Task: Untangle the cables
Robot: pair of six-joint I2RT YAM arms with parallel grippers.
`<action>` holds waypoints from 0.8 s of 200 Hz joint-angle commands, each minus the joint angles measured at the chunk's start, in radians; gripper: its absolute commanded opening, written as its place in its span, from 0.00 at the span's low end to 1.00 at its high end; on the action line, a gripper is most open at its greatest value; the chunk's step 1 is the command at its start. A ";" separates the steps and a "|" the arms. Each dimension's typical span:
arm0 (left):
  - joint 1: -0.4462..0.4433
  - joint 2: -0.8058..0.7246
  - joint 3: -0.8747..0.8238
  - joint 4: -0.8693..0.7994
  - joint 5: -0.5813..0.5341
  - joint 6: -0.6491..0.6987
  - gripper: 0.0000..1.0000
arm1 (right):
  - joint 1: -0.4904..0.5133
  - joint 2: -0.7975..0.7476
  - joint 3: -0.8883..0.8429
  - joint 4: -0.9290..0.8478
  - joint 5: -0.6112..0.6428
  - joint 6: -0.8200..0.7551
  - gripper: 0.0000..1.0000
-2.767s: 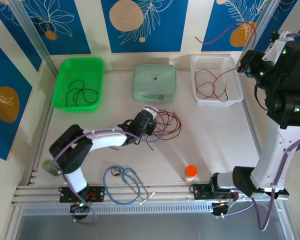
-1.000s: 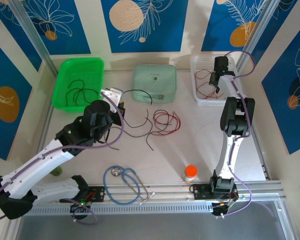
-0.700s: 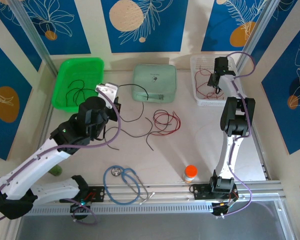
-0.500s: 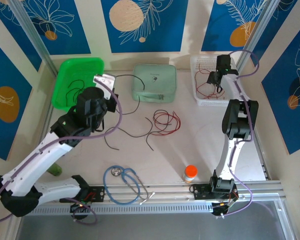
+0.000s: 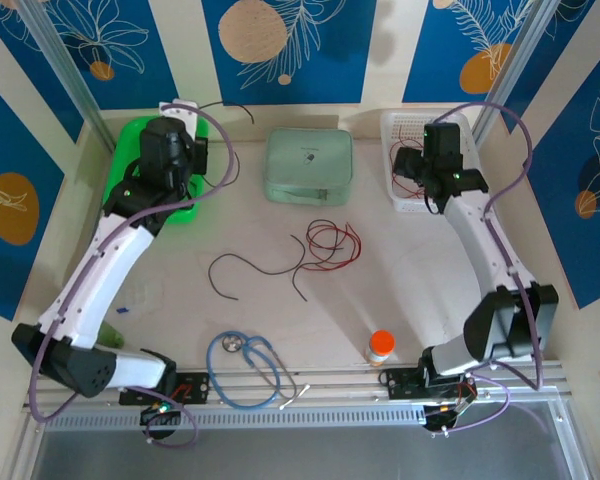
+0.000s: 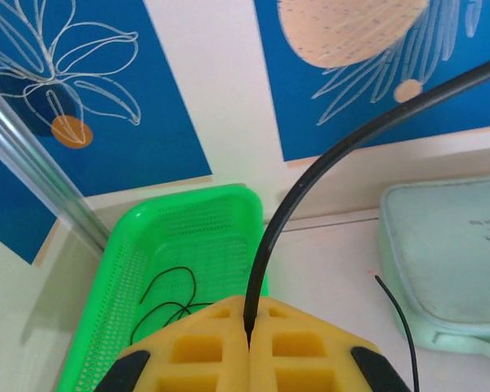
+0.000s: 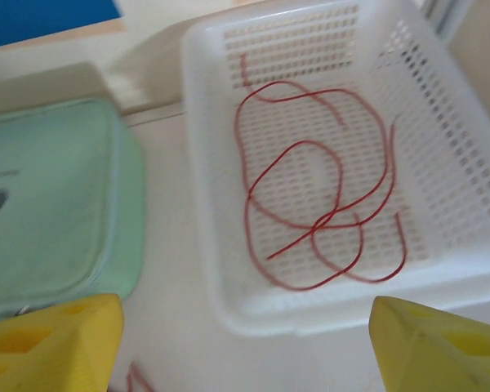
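Cream table (image 5: 410,290), blue floral wall panels (image 5: 290,50), left gripper (image 6: 249,343) pinching black cable (image 6: 351,139), right gripper (image 7: 245,335) wide open, seemingly empty

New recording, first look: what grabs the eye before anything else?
The left pincer is shut on a black cable that arcs up out of it, above the green basket at the far left. The right pincer stands open near the white basket at the far right, where red cables lie in loops. A loose tangle of red and dark cables lies mid-table.
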 commanded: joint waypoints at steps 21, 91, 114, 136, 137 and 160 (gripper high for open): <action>0.148 0.081 0.097 0.031 0.108 -0.029 0.01 | 0.050 -0.162 -0.092 -0.080 -0.208 0.025 0.80; 0.363 0.303 0.156 0.075 0.181 -0.081 0.00 | 0.222 -0.228 -0.172 -0.131 -0.311 0.046 0.79; 0.416 0.388 0.184 0.078 0.181 -0.105 0.00 | 0.278 -0.235 -0.215 -0.115 -0.313 0.084 0.79; 0.466 0.457 0.205 0.085 0.209 -0.144 0.00 | 0.330 -0.237 -0.240 -0.114 -0.299 0.110 0.79; 0.468 0.459 0.205 0.085 0.210 -0.146 0.00 | 0.332 -0.237 -0.241 -0.114 -0.298 0.112 0.80; 0.497 0.524 0.210 0.093 0.241 -0.173 0.00 | 0.377 -0.238 -0.253 -0.119 -0.281 0.130 0.79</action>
